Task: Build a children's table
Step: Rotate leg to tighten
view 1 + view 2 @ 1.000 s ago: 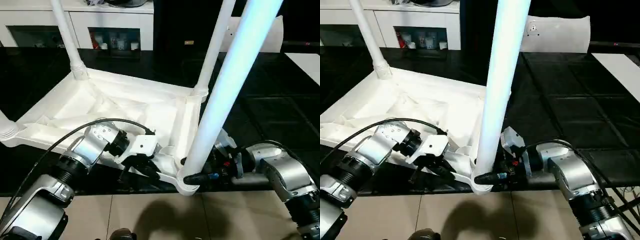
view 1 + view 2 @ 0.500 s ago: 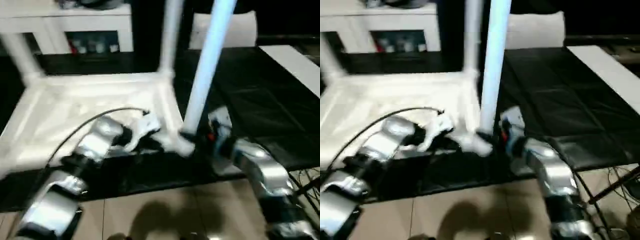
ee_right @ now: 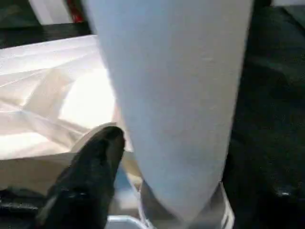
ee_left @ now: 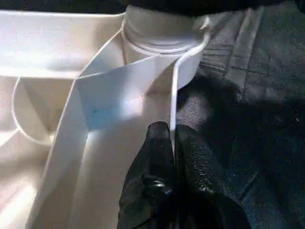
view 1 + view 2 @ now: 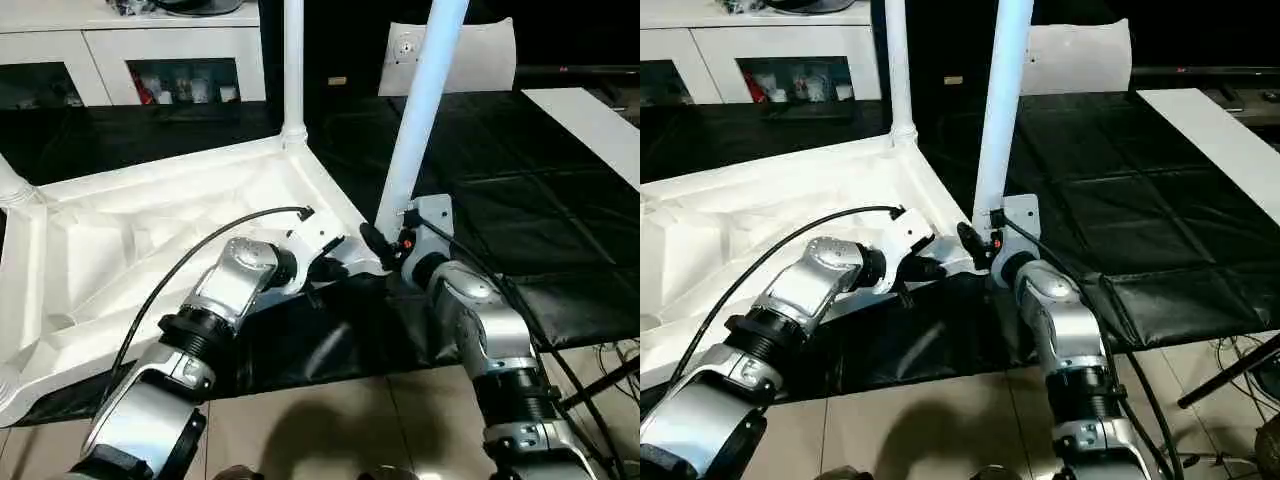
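The tabletop [image 5: 150, 240] lies upside down on a black-covered worktop [image 5: 520, 200], ribbed underside up, its near edge reaching the worktop's front edge above a tiled floor [image 5: 330, 420]. Four legs stand in corner sockets: a far leg [image 5: 293, 60], a near leg [image 5: 420, 110] at the corner closest to the robot, and the bases of two left legs [image 5: 10, 185] at the picture's edge. Behind are a white cabinet [image 5: 150, 50] and a small white panel [image 5: 450, 55]. To the right the black sheet lies open, with a white board [image 5: 590, 120] at its far side.

The left gripper [image 4: 172, 143] reaches in low from the front, jaws pinched narrow on the tabletop's thin raised rim just beside the near socket. The right gripper [image 5: 385, 245] comes in from the right at the foot of the near leg; one black finger [image 3: 90, 176] lies beside the leg, and whether the jaws clasp it cannot be told.
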